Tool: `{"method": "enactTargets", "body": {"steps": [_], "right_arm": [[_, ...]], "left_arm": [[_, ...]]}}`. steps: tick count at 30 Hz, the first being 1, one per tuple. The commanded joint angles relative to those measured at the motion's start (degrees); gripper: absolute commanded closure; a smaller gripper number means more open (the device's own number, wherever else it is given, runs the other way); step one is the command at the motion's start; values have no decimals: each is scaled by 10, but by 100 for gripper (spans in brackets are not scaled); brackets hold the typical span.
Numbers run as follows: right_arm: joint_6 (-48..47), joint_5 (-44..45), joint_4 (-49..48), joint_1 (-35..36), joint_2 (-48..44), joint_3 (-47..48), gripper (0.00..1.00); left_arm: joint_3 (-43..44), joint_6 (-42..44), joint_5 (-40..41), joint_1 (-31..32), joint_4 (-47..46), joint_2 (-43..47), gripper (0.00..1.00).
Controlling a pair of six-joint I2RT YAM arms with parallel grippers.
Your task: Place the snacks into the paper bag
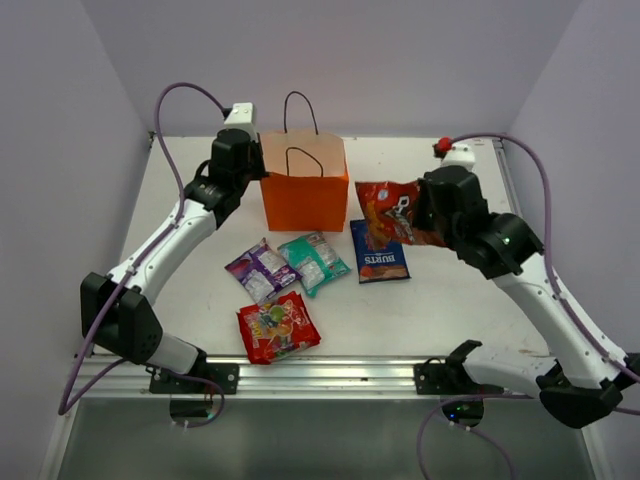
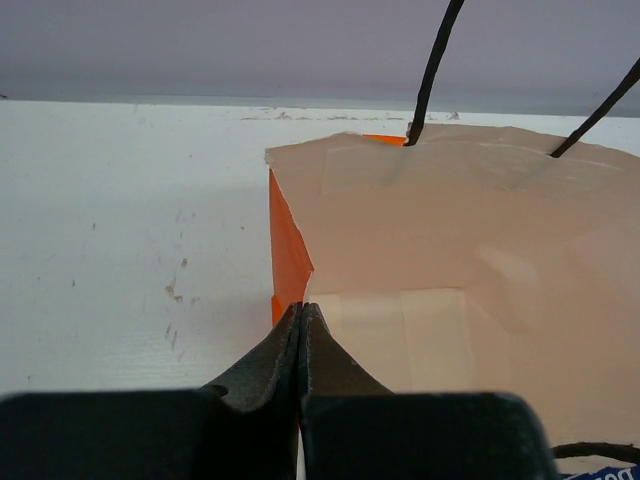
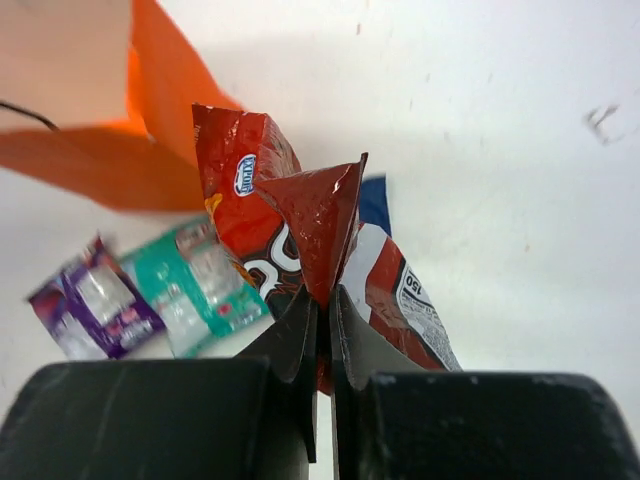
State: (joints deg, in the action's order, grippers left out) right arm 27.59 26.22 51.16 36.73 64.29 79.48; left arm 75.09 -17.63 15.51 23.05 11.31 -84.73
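Observation:
The orange paper bag (image 1: pixel 304 185) stands upright at the back centre with its mouth open. My left gripper (image 1: pixel 258 166) is shut on the bag's left rim corner; in the left wrist view the pads (image 2: pixel 300 312) pinch the orange edge and the bag's pale inside (image 2: pixel 470 260) shows. My right gripper (image 1: pixel 424 215) is shut on the red-orange Doritos bag (image 1: pixel 390 212) and holds it off the table, right of the paper bag; it also shows in the right wrist view (image 3: pixel 250 215). The dark blue bag (image 1: pixel 379 252), teal pack (image 1: pixel 313 261), purple pack (image 1: pixel 260 271) and red candy bag (image 1: pixel 277 328) lie flat on the table.
A small white mount with a red bit (image 1: pixel 446 148) sits on top of my right gripper. A metal rail (image 1: pixel 320 375) runs along the table's near edge. Pale walls close in the left, back and right sides.

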Motion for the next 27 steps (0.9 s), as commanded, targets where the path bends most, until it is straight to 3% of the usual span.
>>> {"method": "enactTargets", "body": {"steps": [1, 8, 12, 17, 27], "right_arm": [[-63, 89, -19, -1, -11, 59, 100], [-173, 74, -301, -2, 15, 58, 100], [-220, 36, -415, 0, 69, 86, 100], [-239, -12, -463, 0, 154, 172, 100], [-239, -83, -470, 2, 208, 305, 100]], "left_arm": [[-7, 16, 1, 3, -18, 22, 100], [-15, 17, -14, 3, -16, 23, 100], [-25, 18, -21, 3, -16, 29, 100], [-33, 19, -21, 3, -16, 37, 100], [-34, 22, -27, 3, -12, 39, 100]]}}
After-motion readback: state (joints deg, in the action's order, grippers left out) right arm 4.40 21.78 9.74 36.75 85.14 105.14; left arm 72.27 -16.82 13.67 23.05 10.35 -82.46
